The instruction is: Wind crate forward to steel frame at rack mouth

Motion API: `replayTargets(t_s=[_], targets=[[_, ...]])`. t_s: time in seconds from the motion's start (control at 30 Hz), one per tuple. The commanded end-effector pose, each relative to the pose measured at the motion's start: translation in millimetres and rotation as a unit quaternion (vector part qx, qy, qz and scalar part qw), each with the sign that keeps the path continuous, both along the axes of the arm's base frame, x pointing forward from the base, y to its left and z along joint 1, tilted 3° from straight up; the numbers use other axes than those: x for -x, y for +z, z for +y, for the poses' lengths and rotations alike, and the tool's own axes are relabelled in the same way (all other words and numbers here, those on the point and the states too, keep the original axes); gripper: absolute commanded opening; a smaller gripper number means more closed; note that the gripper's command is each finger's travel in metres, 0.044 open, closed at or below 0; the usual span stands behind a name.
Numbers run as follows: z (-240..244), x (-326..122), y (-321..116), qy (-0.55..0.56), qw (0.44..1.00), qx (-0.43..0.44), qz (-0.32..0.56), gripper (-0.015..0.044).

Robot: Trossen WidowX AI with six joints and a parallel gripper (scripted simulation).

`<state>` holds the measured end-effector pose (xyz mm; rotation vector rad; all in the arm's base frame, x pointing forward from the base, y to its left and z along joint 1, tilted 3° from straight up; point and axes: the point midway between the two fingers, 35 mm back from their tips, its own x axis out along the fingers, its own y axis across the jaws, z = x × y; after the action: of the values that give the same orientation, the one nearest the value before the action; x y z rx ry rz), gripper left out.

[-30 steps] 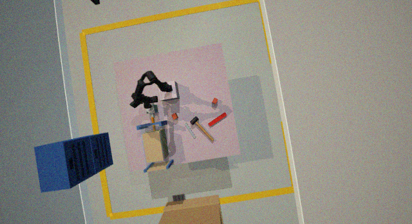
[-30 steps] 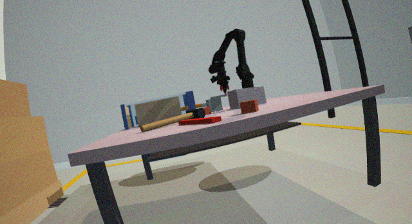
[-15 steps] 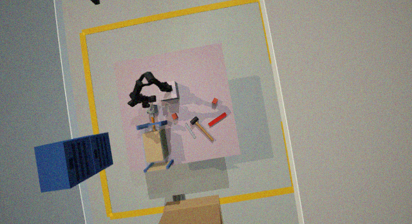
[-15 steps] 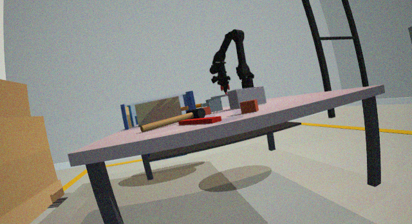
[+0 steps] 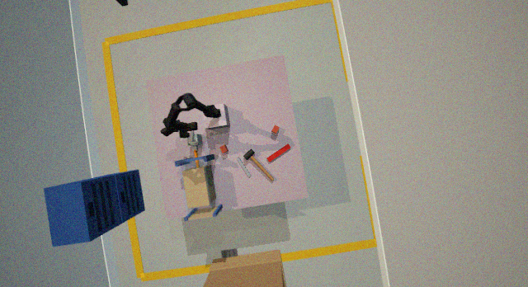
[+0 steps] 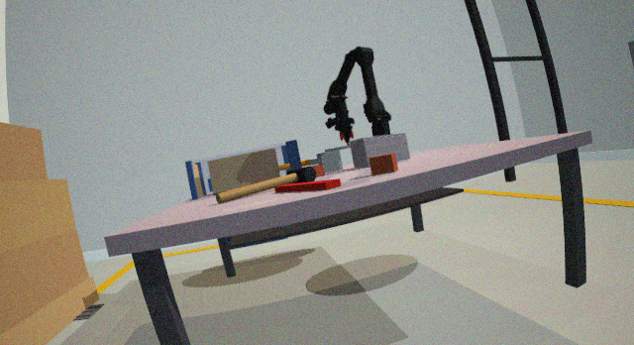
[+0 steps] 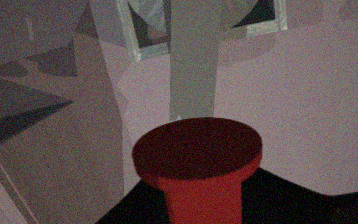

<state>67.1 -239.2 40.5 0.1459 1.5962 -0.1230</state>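
Pincer: the gripper (image 5: 186, 134) (image 6: 347, 140) (image 7: 192, 158) is closed on the red knob (image 7: 204, 197) of the handle; fingers point down in the exterior view.
Handle: grey crank arm (image 7: 194, 60) runs from the knob toward the far edge of the wrist view, over the winch side. Seating of its key: cannot tell.
Winch: grey body (image 5: 195, 140) (image 6: 331, 161), on the left part of the bench (image 5: 256, 89) (image 6: 461, 162) in the top view, just beside the gripper.
Strap: orange (image 5: 196, 156) (image 6: 284, 167), between winch and crate.
Crate: tan (image 5: 197, 188) (image 6: 244, 171), inside the cubby, appears flat. Its winch-side face is near the blue frame (image 5: 186, 161) (image 6: 295, 154); contact cannot be told.
Hammer: (image 5: 261, 168) (image 6: 258, 187) lying right of the crate in the top view, black head toward the far side.
Red bar: (image 5: 279, 153) (image 6: 308, 185) flat, right of the hammer head.
Blocks: one red block (image 5: 275, 129) (image 6: 383, 164) beyond the red bar; a second (image 5: 223, 148) (image 6: 318, 170) between winch and hammer.
Pale strip: (image 5: 243, 167) left of the hammer.
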Motion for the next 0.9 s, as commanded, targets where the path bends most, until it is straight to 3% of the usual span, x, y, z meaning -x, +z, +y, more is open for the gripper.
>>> replayTargets(t_s=[0.0, 0.87], targets=[[-14, 4, 0, -0.001, 1.000, 0.014, 0.009, 0.0000], [-54, 2, 0, -0.001, 1.000, 0.015, 0.008, 0.0000]])
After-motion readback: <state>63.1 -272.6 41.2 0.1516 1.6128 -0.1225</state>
